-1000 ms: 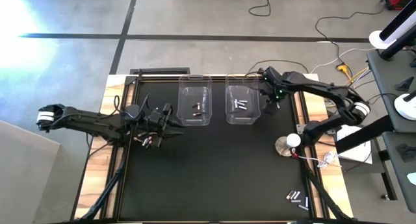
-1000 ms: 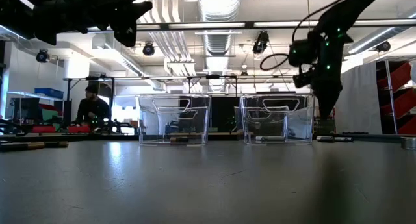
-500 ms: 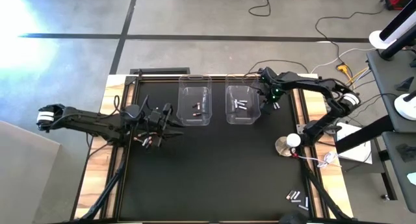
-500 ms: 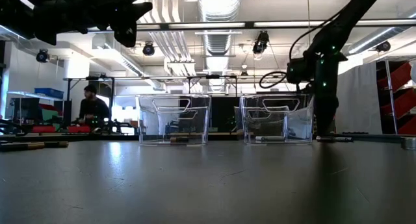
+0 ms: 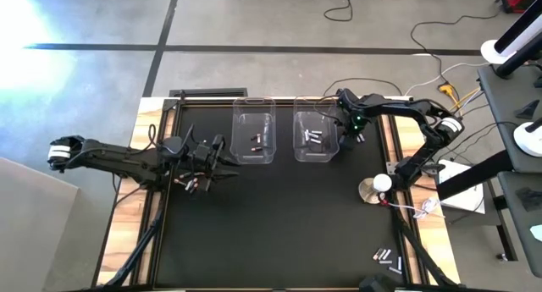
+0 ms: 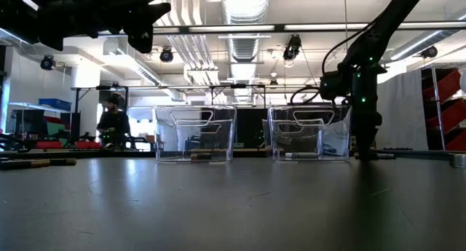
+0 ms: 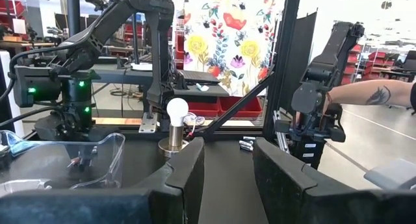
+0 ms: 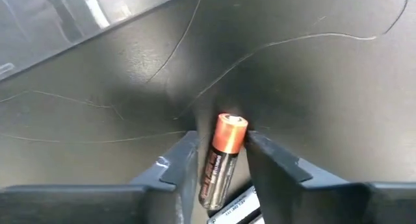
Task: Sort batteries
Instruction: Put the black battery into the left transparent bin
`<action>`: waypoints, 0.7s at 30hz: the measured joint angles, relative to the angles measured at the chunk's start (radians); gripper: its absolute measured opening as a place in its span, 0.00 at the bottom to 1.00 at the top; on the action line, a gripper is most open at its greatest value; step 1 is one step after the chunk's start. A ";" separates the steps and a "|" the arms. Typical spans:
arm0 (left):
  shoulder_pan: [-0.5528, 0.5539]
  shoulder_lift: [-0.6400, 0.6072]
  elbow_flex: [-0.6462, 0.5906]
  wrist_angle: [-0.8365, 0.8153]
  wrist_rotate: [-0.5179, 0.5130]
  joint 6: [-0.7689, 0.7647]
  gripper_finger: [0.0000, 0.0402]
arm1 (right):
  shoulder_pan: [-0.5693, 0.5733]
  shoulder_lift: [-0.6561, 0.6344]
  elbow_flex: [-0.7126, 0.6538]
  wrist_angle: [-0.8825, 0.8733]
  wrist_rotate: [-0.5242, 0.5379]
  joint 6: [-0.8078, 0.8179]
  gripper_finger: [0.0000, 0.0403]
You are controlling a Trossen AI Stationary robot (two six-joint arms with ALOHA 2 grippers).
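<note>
Black matting covered the tabletop, which was framed by pale wood at its sides, and a workshop with a person standing far behind was seen beyond it in the low view. Two clear bins were set side by side at the far part of the mat: the left bin held a few dark batteries, and the right bin held several silvery ones. The right tool was lowered to the mat just beside the right bin's outer wall. In the right wrist view its fingers were seen close on either side of a copper-topped battery lying on the mat; whether the battery was actually pinched could not be told. The left tool was held above the mat near the left bin, its fingers spread with nothing between them. More batteries lay beneath the left arm, and another small group lay near the mat's right front corner.
</note>
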 joint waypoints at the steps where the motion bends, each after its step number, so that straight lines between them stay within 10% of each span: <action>1: 0.000 0.000 0.000 0.000 0.000 0.000 0.28 | 0.000 0.000 0.000 0.001 0.001 -0.001 0.27; 21: -0.010 0.000 0.000 0.006 0.000 0.000 0.28 | 0.002 -0.077 -0.010 -0.030 -0.021 0.074 0.12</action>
